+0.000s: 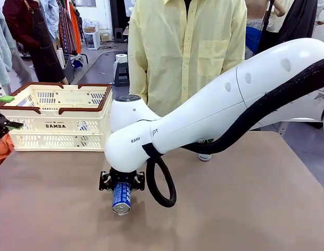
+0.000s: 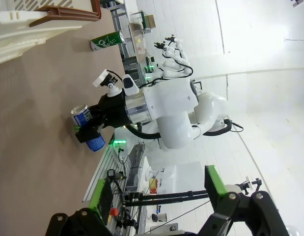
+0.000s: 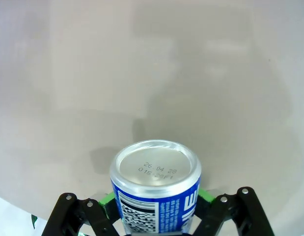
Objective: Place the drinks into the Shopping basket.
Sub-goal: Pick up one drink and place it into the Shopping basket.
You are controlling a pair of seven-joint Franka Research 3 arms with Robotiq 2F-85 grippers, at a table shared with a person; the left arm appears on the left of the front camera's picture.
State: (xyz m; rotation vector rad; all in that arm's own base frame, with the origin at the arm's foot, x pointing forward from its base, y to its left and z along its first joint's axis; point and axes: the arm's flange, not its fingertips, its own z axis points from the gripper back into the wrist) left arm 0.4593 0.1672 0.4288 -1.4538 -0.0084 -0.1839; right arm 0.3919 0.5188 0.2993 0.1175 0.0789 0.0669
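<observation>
**Blue can gripped at mid-desk, basket waiting at the left**

At the far left, the left fingers (image 2: pixel 100 199) stand wide apart with nothing between their green pads. Seen from the left wrist, they are well clear of the other things.

Next to the right is the Shopping basket (image 1: pixel 59 115). It is cream-white with brown rim handles and "DAMDA" printed on its near wall. It sits on the far-left part of the brown desk (image 1: pixel 245 209). Through the perforated wall I cannot tell whether anything lies inside.

Towards the middle, the white right arm (image 1: pixel 214 110) reaches in from the right and bends down over the near half of the desk. The right fingers (image 3: pixel 73 214) are clamped on the blue can (image 1: pixel 121 197). They hold it by its sides, with the green pads pressed to either flank. The can points away from the wrist, and its silver end with a stamped date code faces the right wrist camera. In the front view the can is tilted, its silver end lowest and towards the camera. Whether that end touches the desk I cannot tell. The can is well apart from the basket, to its right and nearer the robot.

Further right, a green can (image 2: pixel 107 41) stands upright on the desk, largely hidden behind the arm in the front view.

A person (image 1: pixel 185 52) in a pale yellow shirt stands at the far edge.
</observation>
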